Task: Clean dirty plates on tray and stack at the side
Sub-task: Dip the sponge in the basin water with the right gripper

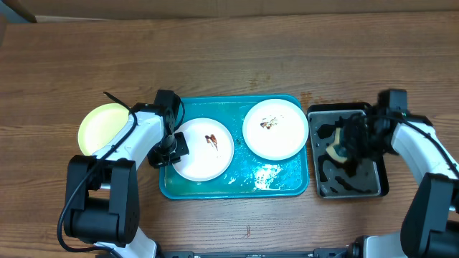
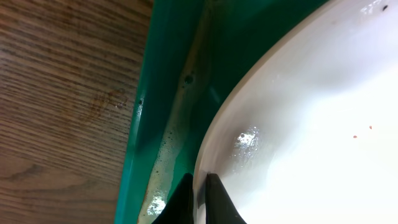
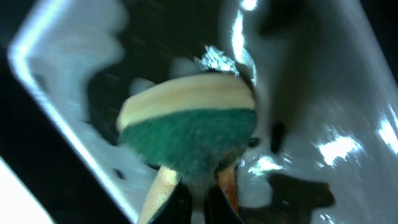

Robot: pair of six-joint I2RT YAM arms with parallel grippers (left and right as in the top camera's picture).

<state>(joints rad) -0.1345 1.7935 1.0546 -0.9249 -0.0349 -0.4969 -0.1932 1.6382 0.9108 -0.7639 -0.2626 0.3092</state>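
Note:
The turquoise tray holds two white plates. The left plate has a small red-brown smear at centre; the right plate has brown smears. A pale yellow-green plate lies on the table left of the tray. My left gripper is shut on the left plate's rim at the tray's left side, one finger outside and one inside the edge. My right gripper is over the black tray and is shut on a yellow-and-green sponge.
The black tray is wet and stands right of the turquoise tray. The turquoise tray's floor shows wet streaks. Wooden table lies open behind both trays.

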